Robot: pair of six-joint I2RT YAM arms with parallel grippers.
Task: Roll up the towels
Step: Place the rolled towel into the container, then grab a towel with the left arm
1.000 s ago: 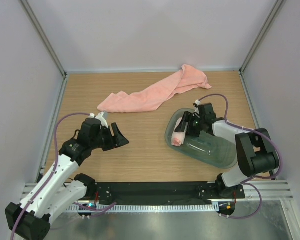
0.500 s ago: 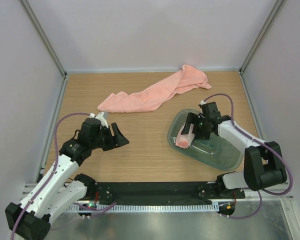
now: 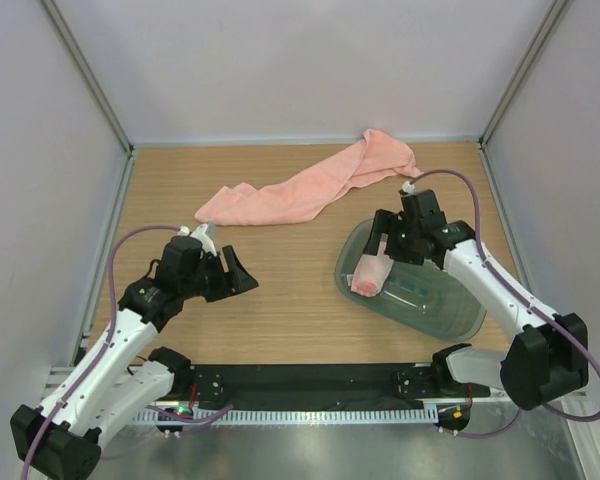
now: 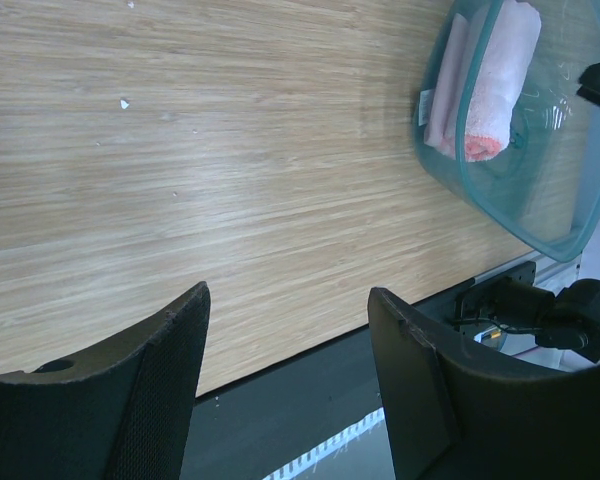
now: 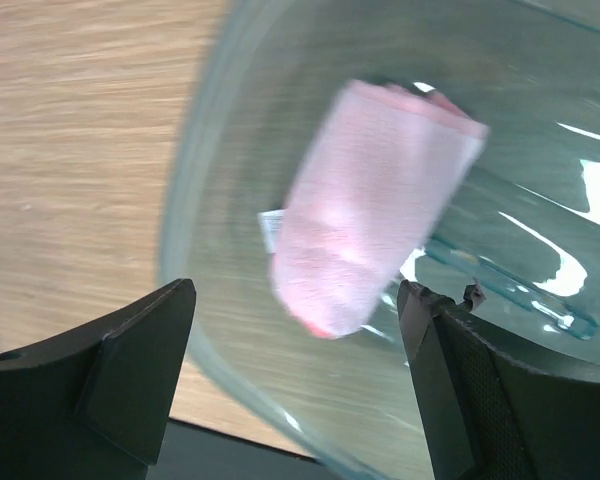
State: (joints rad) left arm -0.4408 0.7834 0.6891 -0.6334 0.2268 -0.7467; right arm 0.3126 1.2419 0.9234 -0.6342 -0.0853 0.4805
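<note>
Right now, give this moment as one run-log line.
rolled towel in tray | long towel unrolled | right gripper: jaws open over tray | left gripper: jaws open, empty

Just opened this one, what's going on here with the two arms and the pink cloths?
One small towel is already rolled up and lies inside the teal tray. The right gripper hovers just above it, open and holding nothing. The long towel lies unrolled and crumpled toward the back of the table. The left gripper is open and empty over the table's left side, away from both towels.
</note>
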